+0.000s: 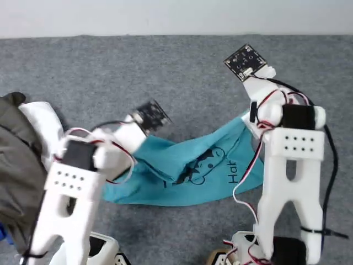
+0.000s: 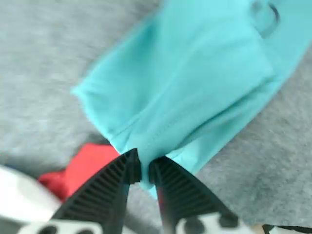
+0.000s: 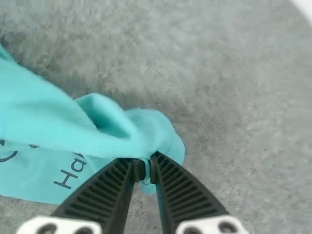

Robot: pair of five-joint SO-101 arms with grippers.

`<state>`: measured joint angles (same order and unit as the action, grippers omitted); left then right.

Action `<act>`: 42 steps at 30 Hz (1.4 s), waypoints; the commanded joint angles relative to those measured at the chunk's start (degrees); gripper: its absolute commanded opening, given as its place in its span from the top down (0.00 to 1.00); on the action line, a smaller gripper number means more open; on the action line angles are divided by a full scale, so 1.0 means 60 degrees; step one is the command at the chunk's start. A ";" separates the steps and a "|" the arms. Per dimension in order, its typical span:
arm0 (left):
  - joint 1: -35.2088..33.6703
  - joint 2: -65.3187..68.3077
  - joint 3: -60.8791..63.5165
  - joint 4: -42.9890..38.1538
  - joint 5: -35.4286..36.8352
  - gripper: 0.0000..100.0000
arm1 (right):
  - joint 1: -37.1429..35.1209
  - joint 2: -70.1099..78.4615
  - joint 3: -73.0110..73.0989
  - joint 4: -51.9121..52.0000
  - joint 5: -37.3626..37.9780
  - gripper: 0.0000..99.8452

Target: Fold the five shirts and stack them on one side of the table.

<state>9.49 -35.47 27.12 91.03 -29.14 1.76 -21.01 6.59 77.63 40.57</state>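
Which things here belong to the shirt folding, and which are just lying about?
Job:
- teal shirt, held between left claw and right claw, both shut on it
- white garment, dark garment and red cloth beside the left arm, probably more shirts

Lying about:
- grey table cover
- blue bit at the edge, too small to tell

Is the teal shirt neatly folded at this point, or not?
Not folded. The teal shirt stretches bunched and creased between the left gripper and the right gripper, each shut on one end of it.
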 commanded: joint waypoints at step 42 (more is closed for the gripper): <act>-0.3121 -0.0410 -1.3018 -0.2271 -0.0557 0.99 | 0.1194 -0.4813 -0.6007 0.0564 0.2388 0.99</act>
<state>-8.88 -37.58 -47.78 78.81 -31.87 8.09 -47.82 -27.60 79.12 52.79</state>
